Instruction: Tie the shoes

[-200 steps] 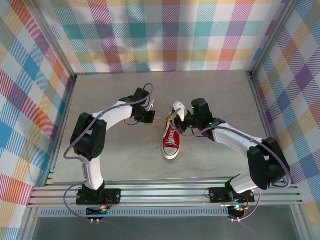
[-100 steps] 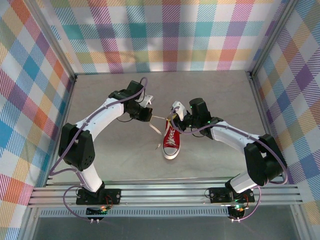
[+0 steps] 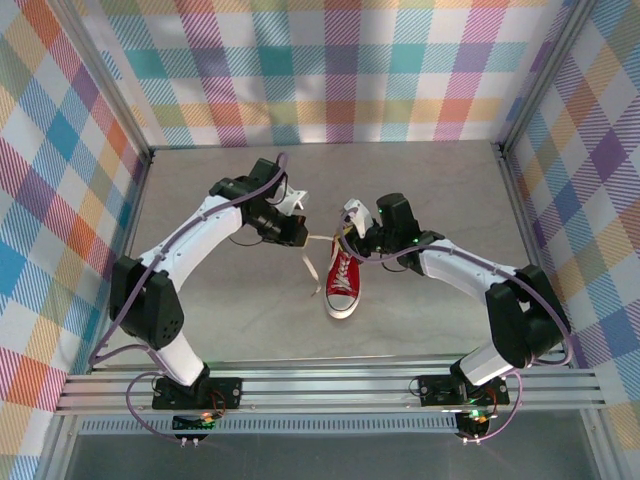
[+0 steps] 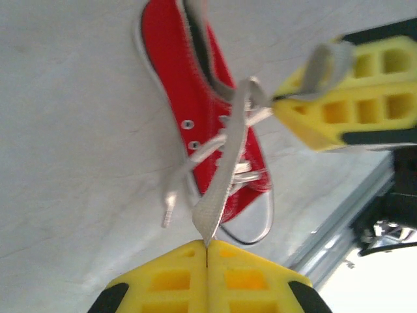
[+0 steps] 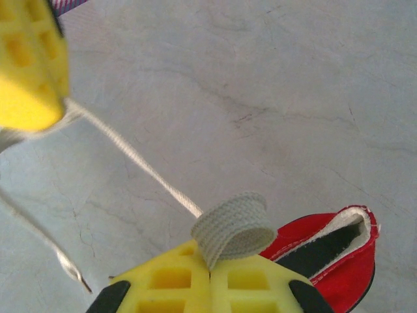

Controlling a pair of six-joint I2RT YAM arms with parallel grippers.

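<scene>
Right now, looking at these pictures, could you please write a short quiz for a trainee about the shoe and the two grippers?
1. True or false: the toe cap of the red sneaker points away from the arm bases.
2. What is the left gripper shut on? A) a white lace B) a cloth C) nothing
3. Fill in: the right gripper pinches a folded ___ of lace.
Key: 1 false, it points toward them; 2 A; 3 loop.
</scene>
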